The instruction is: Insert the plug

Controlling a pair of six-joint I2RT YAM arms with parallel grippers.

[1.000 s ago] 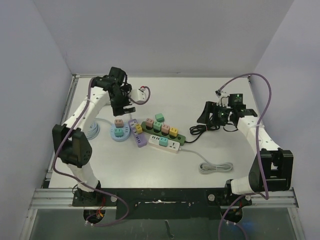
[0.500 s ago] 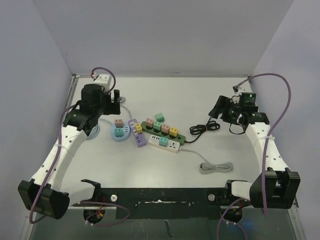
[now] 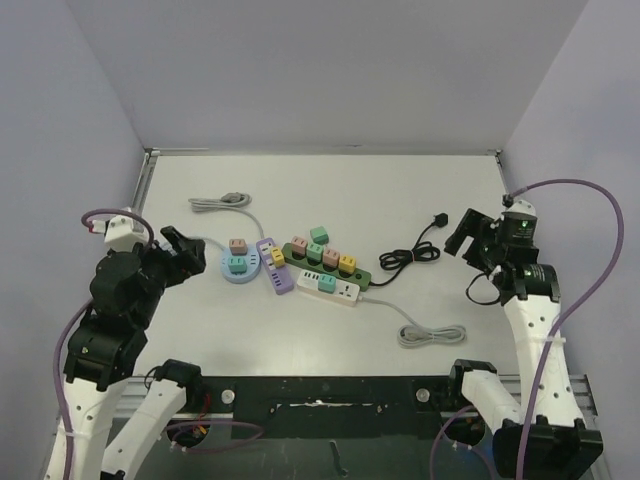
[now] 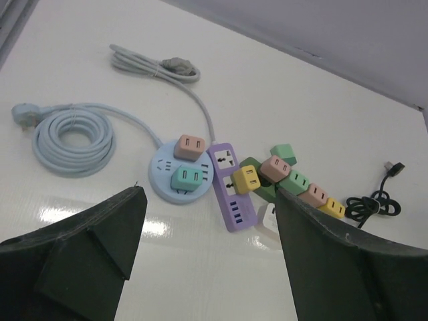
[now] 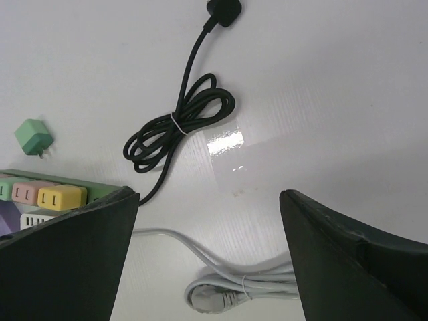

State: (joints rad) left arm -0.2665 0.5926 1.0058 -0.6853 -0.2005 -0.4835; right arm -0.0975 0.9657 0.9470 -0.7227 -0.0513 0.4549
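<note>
- Plug (image 3: 437, 219), black, lies loose on the desk (image 3: 400, 185) at the end of its bundled cord (image 3: 405, 257), at 2 o'clock from the green power strip (image 3: 364, 272).
- My left hand (image 4: 207, 200) is spread wide, holding nothing.
- My right hand (image 5: 208, 195) is spread wide and empty, at 4 o'clock from the plug.

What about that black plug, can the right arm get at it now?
Probably yes. The black plug lies by itself on the table, nothing covering it, only its cord trailing off. The right gripper is open and looks close to it.
</note>
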